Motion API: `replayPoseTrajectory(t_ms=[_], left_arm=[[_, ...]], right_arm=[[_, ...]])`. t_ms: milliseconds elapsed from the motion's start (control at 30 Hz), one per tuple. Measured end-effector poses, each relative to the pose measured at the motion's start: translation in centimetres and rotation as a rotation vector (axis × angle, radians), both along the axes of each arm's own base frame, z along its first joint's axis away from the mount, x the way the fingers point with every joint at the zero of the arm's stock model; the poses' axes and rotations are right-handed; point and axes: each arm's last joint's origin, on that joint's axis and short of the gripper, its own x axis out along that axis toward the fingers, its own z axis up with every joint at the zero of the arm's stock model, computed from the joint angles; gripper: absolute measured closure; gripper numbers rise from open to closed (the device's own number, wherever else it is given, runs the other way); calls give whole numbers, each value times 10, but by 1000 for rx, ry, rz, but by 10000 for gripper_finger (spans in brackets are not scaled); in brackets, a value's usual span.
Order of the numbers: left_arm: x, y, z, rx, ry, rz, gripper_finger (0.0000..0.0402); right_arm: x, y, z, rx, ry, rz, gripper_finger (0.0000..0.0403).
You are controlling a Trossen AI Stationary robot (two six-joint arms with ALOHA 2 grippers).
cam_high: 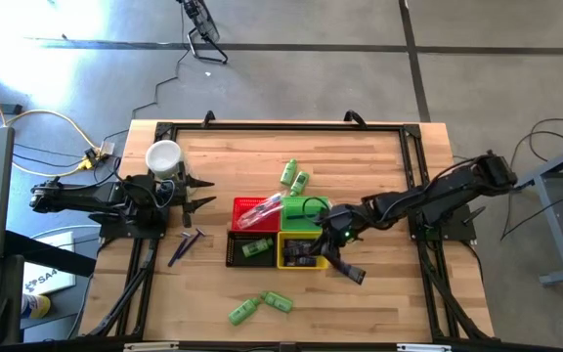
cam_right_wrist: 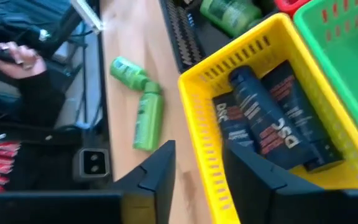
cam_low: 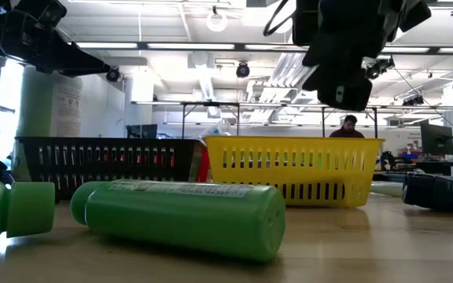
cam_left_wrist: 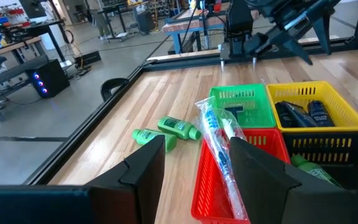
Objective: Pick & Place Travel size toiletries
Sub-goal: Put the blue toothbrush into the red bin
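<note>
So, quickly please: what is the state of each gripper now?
Left gripper: open, holding nothing, waiting beside the white cup.
Right gripper: open, empty, over the yellow basket.

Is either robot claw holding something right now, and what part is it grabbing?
No. The right gripper hangs open and empty over the yellow basket of dark tubes. The left gripper, open too, waits by the white cup.

Wooden table [cam_high: 379, 293]. It bore four small baskets [cam_high: 278, 235], a white cup [cam_high: 163, 156], green bottles [cam_high: 260, 306] and purple sticks [cam_high: 185, 245].
</note>
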Motion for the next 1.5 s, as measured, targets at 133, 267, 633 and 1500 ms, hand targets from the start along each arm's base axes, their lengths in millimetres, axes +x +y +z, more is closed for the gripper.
replayPoseTrajectory(t_ms=[133,267,633,1500], left_arm=[[0,0,0,0,0,0,226],[0,0,0,0,0,0,226],[0,0,0,0,0,0,226],[0,0,0,0,-1,0,226]], right_arm=[[-4,-5,4,29,21,19,321],[-8,-7,4,47,66,22,349],[-24,-10,-1,50,245,-34,399],[-7,-83,16,-261,-97,-33,400]])
